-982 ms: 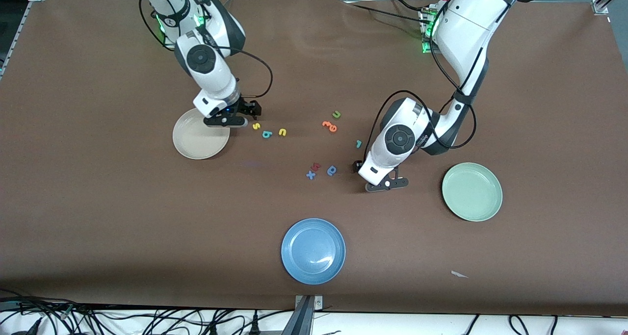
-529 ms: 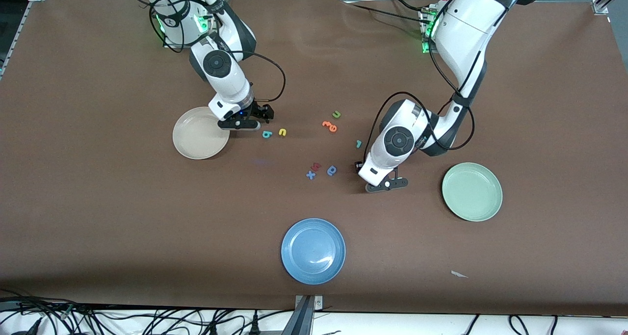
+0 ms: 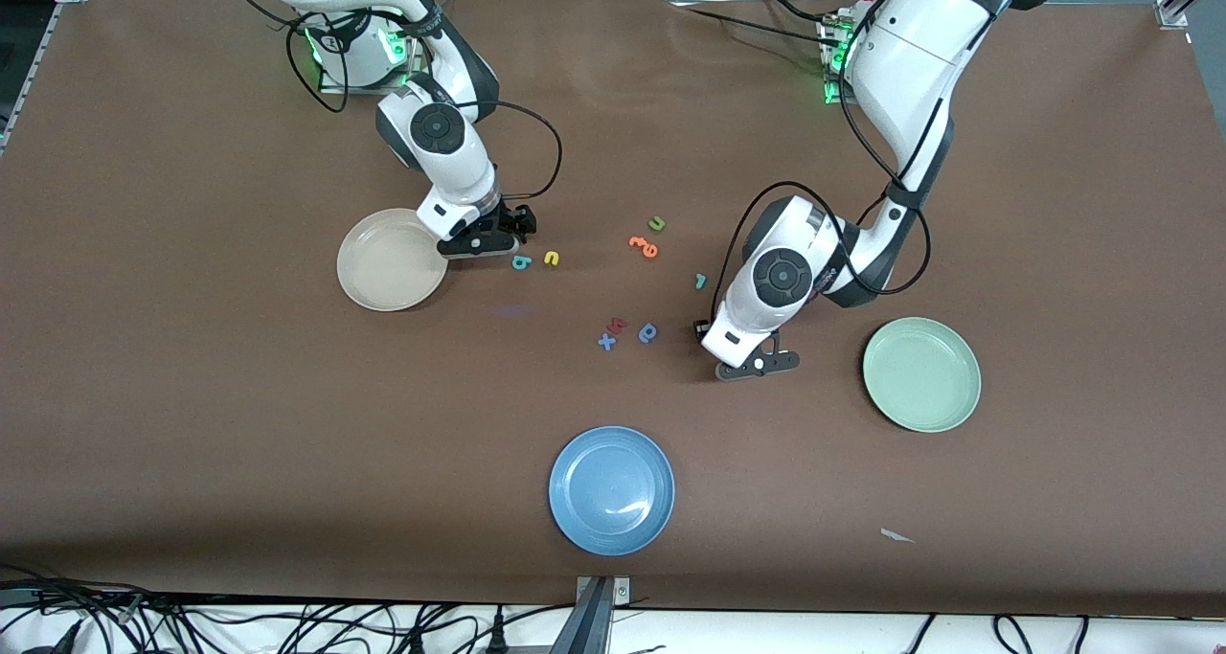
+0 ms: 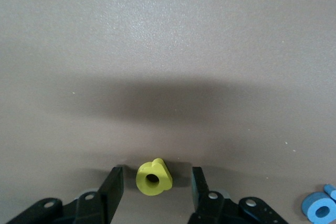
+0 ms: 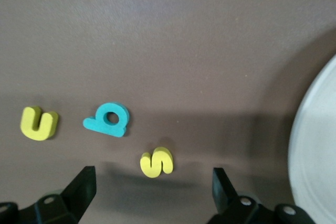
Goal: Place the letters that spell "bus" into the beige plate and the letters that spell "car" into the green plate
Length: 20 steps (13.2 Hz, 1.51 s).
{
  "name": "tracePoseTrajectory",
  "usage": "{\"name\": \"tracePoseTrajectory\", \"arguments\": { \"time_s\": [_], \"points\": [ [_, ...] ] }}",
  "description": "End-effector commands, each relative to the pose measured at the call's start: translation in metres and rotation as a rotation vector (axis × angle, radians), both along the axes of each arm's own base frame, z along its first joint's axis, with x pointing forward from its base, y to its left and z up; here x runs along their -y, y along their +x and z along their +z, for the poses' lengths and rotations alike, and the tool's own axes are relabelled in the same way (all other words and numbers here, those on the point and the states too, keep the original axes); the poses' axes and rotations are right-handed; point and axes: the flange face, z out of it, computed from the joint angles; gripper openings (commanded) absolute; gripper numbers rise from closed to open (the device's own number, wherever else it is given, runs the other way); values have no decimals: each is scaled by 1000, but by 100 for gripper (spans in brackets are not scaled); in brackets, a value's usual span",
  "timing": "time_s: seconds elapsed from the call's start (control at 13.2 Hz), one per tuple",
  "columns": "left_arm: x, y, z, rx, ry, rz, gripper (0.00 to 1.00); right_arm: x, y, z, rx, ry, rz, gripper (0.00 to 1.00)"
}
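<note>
Claws first: my left claw point(image 3: 757, 364) is down at the table with its fingers point(image 4: 113, 184) apart. The yellow "a" point(image 4: 154, 177) lies flat on the brown table point(image 3: 192, 395) right between them. I see a gap on each side of the letter, so neither finger touches it and nothing is gripped. The darker blue "a" point(image 4: 319, 211) lies just beside this claw, toward the right arm's end of the table. The teal "r" point(image 3: 700, 281) sits near the same claw, up toward the robots' bases. The green plate point(image 3: 921, 374) is close by on the claw's other flank, toward the left arm's end, and holds no letters.

Over to my right claw point(image 3: 476, 245): it is low over the table too, jaws spread wide and holding nothing. The yellow "s" point(image 5: 156, 162) lies between its fingers, touching neither. The teal "b" point(image 5: 108, 119) is just beside the claw toward the left arm's end, with the yellow "u" point(image 5: 38, 123) one step further out. The beige plate point(image 3: 383, 276) sits right against the claw's other side, toward the right arm's end, with no letters in it. I can't spot the teal "c" in any view.
</note>
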Motion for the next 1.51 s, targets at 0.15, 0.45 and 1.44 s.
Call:
{"name": "tracePoseTrajectory", "arguments": {
  "time_s": [0.15, 0.45, 1.44],
  "points": [
    [1, 3, -2, 6, 9, 1, 53, 0, -8, -21, -12, -30, 49, 97],
    [0, 1, -5, 2, 15, -2, 44, -1, -6, -18, -4, -25, 48, 92],
    [0, 2, -9, 3, 19, -20, 27, -9, 1, -9, 46, -10, 97, 58]
  ]
}}
